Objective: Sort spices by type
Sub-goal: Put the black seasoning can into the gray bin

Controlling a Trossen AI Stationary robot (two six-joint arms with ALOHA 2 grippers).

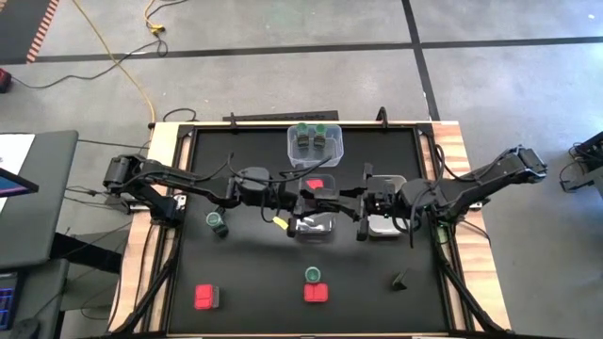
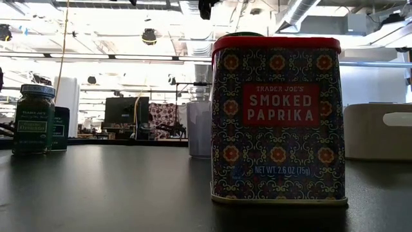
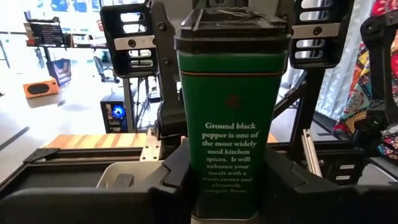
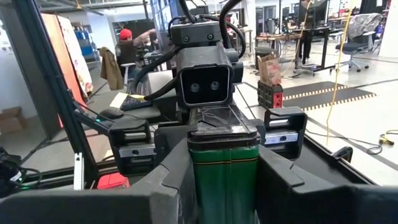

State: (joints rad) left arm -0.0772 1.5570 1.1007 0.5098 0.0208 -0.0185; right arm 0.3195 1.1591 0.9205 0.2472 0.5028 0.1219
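Note:
A green ground black pepper tin (image 3: 230, 143) with a black lid (image 4: 221, 127) stands upright between both grippers over the table's middle. My left gripper (image 1: 325, 202) reaches in from the left and my right gripper (image 1: 363, 209) from the right, and each is shut on the tin. Red tins (image 1: 206, 297) (image 1: 316, 293) and a green-lidded jar (image 1: 313, 274) stand near the front. Another jar (image 1: 218, 221) stands at the left. A dark container (image 1: 399, 280) rests at the right front. The near red tin (image 2: 277, 119) reads smoked paprika. My left gripper pinches the tin's lower body (image 3: 230, 186) between its two fingers, coming level from the table's left. The tin stands upright above the fingers, and its base is hidden by them. My right gripper pinches the green body just under the black lid (image 4: 224, 162), level from the table's right. Its fingers (image 4: 277, 177) flank the tin on both sides.
A clear tub (image 1: 316, 141) at the far middle holds two green-lidded jars. A second clear tub (image 1: 316, 228) sits under the grippers, with a red tin (image 1: 316, 185) inside its far part. A grey tub (image 1: 386, 224) sits under the right arm. People show in the room beyond.

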